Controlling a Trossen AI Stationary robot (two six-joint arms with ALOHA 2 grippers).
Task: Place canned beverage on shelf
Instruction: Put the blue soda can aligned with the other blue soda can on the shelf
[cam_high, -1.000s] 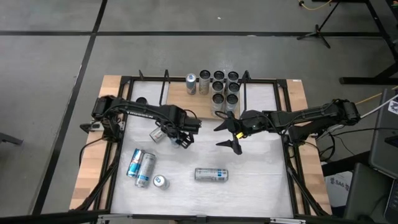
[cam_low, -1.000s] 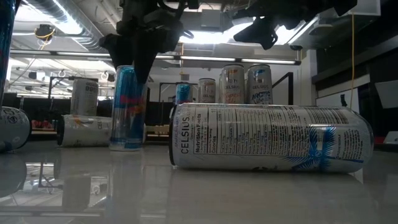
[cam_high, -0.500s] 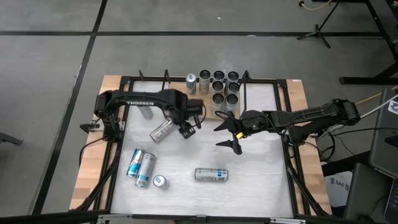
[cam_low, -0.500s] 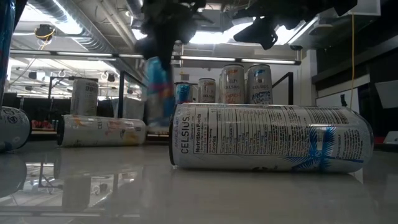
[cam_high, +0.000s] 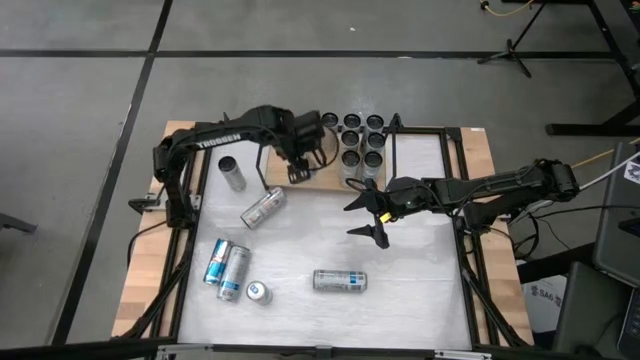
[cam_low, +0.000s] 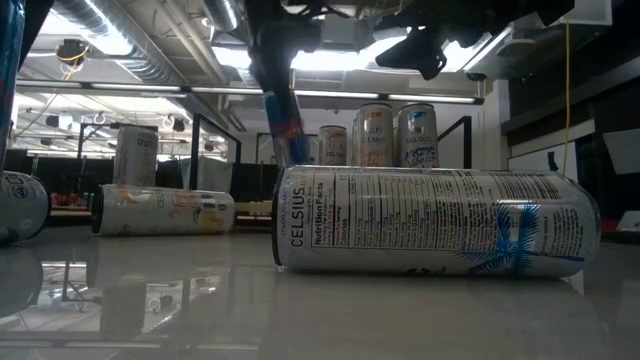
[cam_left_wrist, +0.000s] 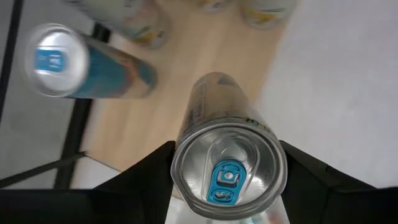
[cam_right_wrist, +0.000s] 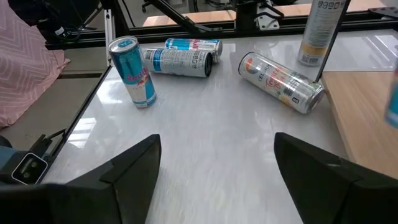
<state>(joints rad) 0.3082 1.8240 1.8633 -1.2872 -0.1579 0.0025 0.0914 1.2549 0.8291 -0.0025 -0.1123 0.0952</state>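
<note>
My left gripper (cam_high: 297, 168) hangs over the shelf's wooden board (cam_high: 325, 178) at the table's far side, shut on a slim blue canned beverage (cam_left_wrist: 217, 118). In the low view this can (cam_low: 283, 125) is slightly tilted in the air. Several cans (cam_high: 360, 145) stand upright on the board, and one with a blue tab (cam_left_wrist: 62, 62) is close beside the held can. My right gripper (cam_high: 366, 215) waits open above the table's middle right, with nothing between its fingers (cam_right_wrist: 130, 168). My left gripper pinches the can's top end, just under the rim (cam_left_wrist: 179, 165), between its two fingers (cam_left_wrist: 149, 177), one on each side. The fingers come from above, pointing steeply down. The can hangs below them, clear of the table and the board, slightly tilted.
On the white tabletop are a standing can (cam_high: 232, 173), a lying can (cam_high: 263, 208), two lying side by side (cam_high: 226, 265), a standing one (cam_high: 257, 292) and a lying silver can (cam_high: 340, 280). A black rod frame (cam_high: 265, 140) rims the shelf and the table.
My left gripper has lifted the blue can off the table's middle left and carried it up and toward the far edge, over the shelf board, with its wrist rolling on the way. The can stood on the table before and now hangs clear, slightly tilted.
</note>
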